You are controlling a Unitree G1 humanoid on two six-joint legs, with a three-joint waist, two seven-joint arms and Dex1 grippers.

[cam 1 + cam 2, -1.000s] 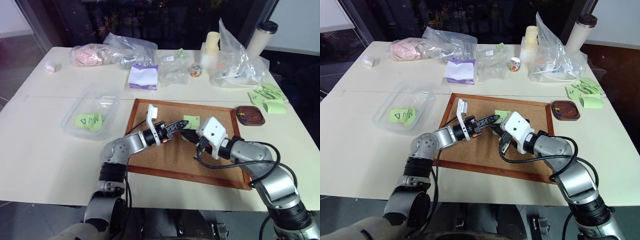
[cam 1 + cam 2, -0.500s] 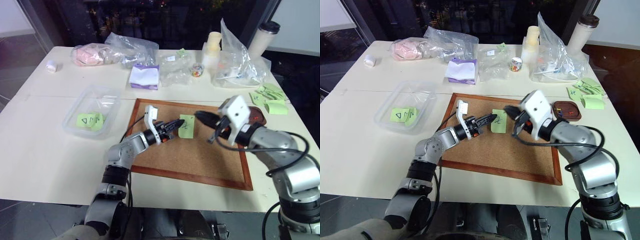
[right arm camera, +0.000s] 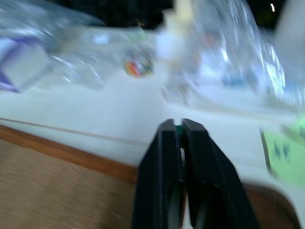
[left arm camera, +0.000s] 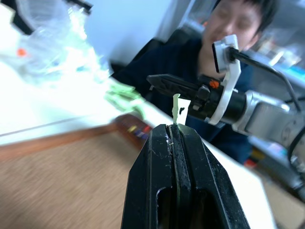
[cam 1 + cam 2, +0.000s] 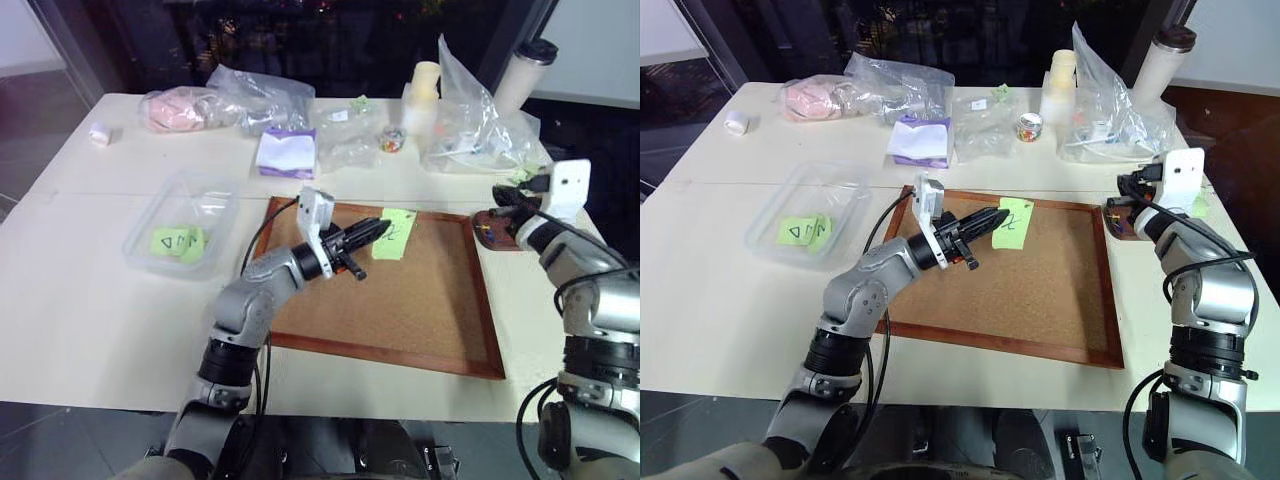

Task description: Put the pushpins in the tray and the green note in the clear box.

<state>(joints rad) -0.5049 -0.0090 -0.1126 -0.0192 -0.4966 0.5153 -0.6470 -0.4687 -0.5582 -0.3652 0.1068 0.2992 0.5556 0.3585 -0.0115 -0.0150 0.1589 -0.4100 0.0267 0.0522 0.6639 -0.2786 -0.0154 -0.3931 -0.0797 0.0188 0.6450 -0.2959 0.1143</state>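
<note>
swung far out to the right since a second ago: right gripper [image 5: 503,196], off the corkboard [image 5: 420,300] and now over the tray [image 5: 497,232] at the table's [image 5: 90,300] right edge; left gripper [image 5: 378,229] lifted a little, green note [image 5: 395,233] carried up with it.

head views: left gripper clenched on the green note's edge, held above the corkboard's far side. clear box [image 5: 185,222] well apart to the left, two green slips inside. tray mostly hidden behind the right gripper, a red pushpin [image 5: 1121,229] just visible.

left wrist view: fingers [image 4: 164,162] pressed tight, note edge-on as a thin green sliver [image 4: 177,109] poking from the tips; right gripper [image 4: 164,81] and a person in dark clothes beyond.

right wrist view: fingers [image 3: 164,157] clamped shut, a tiny green speck [image 3: 179,127] pinched at the tips, too small to identify; tray rim [image 3: 267,202] below.
</note>
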